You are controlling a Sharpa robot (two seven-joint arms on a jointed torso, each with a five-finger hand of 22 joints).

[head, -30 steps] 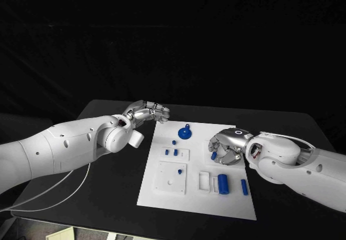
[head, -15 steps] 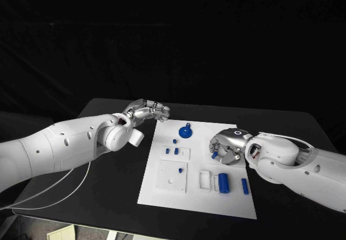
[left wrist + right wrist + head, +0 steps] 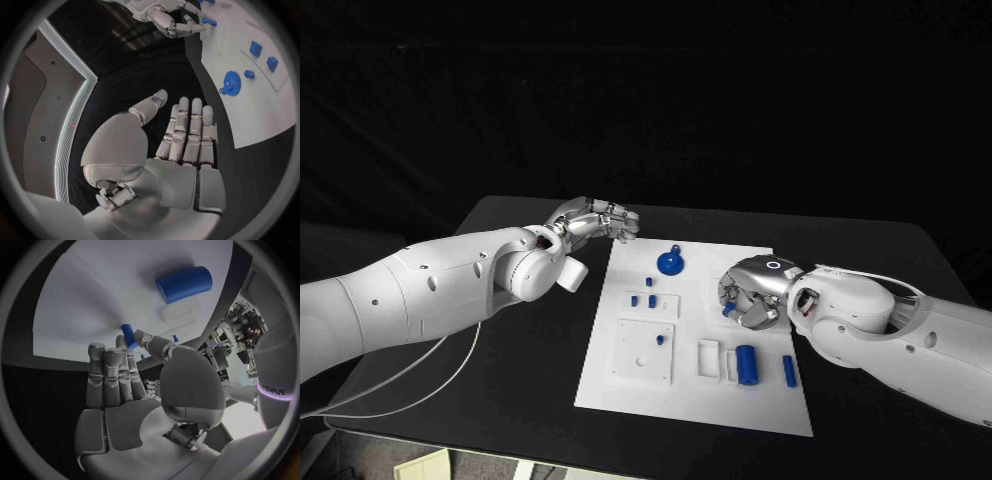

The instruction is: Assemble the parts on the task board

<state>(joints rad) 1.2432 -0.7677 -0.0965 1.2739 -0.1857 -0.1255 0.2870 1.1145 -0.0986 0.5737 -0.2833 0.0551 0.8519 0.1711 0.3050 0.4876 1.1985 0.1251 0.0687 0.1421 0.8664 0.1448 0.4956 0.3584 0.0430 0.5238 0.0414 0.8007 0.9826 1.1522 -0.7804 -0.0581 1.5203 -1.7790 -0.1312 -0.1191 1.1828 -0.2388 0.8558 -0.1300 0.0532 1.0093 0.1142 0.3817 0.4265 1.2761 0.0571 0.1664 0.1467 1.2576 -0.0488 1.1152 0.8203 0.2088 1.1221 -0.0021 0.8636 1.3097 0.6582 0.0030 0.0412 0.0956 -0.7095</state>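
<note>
We are pinching a small blue peg [image 3: 127,335] in our right hand's [image 3: 750,294] fingers above the task board [image 3: 759,405]; lower it squarely. Our left hand [image 3: 596,221] is hanging empty, fingers together, beside the board.

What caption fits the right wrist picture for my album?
Right hand pinches a small blue peg over the white task board.

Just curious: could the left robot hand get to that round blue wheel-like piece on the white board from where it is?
Probably yes. The left robot hand hovers open beside the board's far corner, and nothing stands between it and the wheel piece.
</note>
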